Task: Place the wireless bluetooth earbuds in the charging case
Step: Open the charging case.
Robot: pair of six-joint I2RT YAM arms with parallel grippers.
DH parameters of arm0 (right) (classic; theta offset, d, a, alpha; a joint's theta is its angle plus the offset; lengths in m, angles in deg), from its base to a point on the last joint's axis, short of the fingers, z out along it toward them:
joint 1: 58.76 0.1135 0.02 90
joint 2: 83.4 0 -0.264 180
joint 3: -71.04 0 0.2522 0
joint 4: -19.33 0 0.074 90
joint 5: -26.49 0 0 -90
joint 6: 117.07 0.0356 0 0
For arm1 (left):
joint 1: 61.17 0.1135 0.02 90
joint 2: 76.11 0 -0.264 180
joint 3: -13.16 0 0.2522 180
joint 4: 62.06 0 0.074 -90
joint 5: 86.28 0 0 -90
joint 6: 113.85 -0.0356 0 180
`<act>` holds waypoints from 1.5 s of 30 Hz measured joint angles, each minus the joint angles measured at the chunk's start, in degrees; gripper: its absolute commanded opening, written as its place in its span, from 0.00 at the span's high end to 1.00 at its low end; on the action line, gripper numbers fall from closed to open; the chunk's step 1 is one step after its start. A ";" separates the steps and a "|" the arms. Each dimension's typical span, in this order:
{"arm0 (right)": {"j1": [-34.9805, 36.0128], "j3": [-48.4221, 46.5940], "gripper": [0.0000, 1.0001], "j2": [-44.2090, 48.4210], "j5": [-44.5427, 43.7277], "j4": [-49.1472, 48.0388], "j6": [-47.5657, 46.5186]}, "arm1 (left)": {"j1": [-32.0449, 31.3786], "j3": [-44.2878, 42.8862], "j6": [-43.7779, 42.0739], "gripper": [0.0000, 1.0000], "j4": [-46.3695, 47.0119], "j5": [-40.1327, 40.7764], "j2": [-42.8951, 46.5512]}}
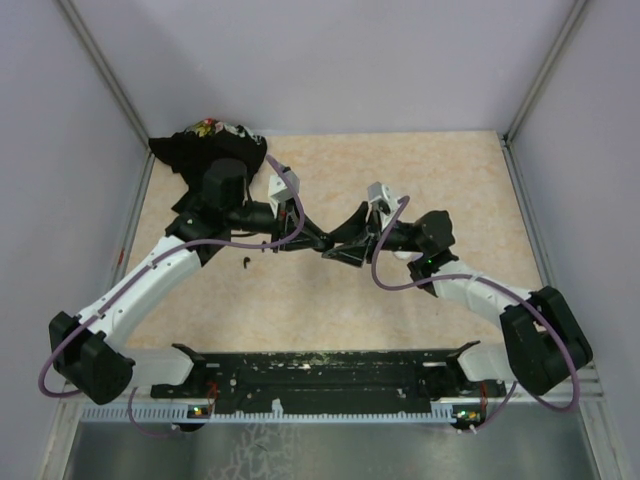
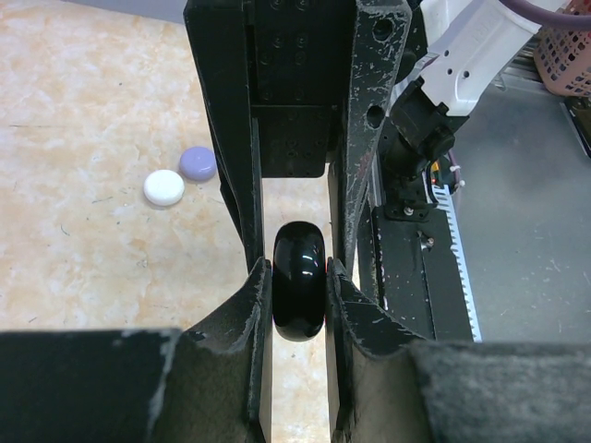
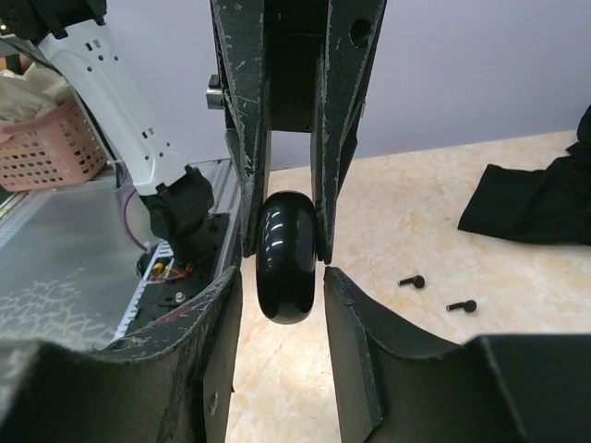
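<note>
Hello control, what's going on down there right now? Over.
Left gripper shut on black case; right gripper flanking it, grip unclear. Two dark earbuds loose on table, not inserted. No obstruction seen.

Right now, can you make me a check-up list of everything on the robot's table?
Surface: beige marbled table.
Job's things: black case between both grippers; two dark earbuds lying on the table.
Clutter: white disc, lavender disc, black cloth.
Grippers: left gripper shut on the case; right gripper open around it.
Cables: purple cables loop along both arms.
Surroundings: grey walls, pink basket.
</note>
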 measured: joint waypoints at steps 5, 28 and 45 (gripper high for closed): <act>0.07 -0.07 0.73 -0.44 0.28 0.17 0.02 | 0.00 0.00 0.00 0.94 0.00 0.00 0.00; 0.39 -1.09 1.00 -0.85 1.16 -1.81 1.88 | -0.09 0.35 -0.07 0.14 -0.07 7.74 4.44; 0.39 -1.09 1.00 -0.85 -0.04 -1.62 1.68 | -0.11 0.35 2.05 0.17 -0.02 14.67 3.45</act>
